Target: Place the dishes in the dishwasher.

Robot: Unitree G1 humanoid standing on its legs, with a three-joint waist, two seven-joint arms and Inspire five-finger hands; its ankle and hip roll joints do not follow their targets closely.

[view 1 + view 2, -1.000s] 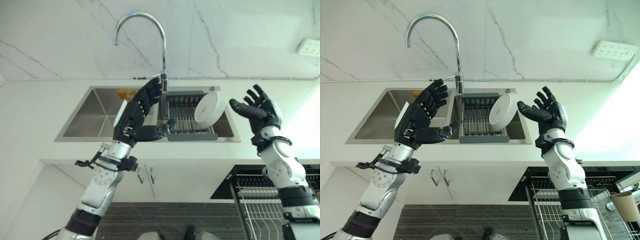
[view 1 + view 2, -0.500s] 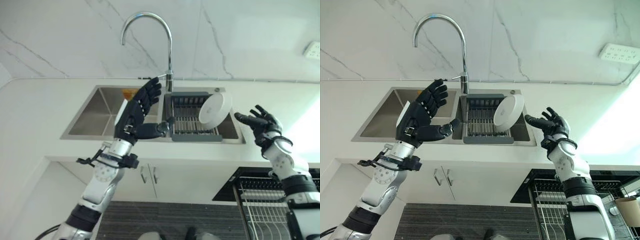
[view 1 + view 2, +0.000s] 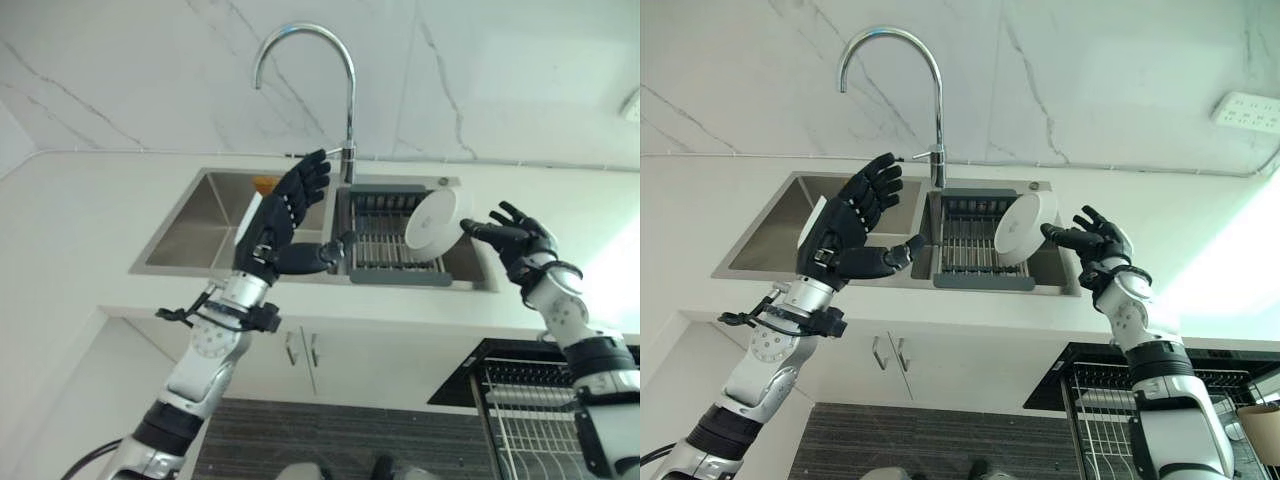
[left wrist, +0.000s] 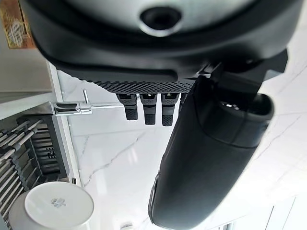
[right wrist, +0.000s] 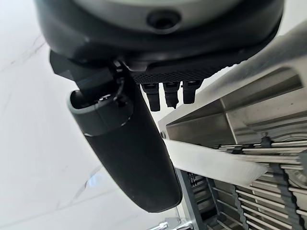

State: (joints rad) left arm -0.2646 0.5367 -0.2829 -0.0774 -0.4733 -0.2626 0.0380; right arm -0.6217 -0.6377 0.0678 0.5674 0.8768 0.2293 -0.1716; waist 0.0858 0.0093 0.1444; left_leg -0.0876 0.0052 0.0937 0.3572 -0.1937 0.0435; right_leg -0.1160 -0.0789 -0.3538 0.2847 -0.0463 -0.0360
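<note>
The white plate [image 3: 1025,229] stands tilted on edge in the grey rack [image 3: 970,244] in the sink [image 3: 770,243]. At its 3 o'clock the right hand [image 3: 1092,238] is spread wide, fingertips just beside the rim. At 9 o'clock the left hand [image 3: 852,229] hovers wide open, empty

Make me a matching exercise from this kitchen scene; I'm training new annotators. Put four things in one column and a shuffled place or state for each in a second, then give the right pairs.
Things:
1. white plate
2. tap
3. left hand
4. right hand

Places or states:
A. arches over the sink
B. open, reaching the plate's edge from the right
C. stands on edge in the drying rack
D. open, raised in front of the left basin

Pairs: 1-C, 2-A, 3-D, 4-B
</note>
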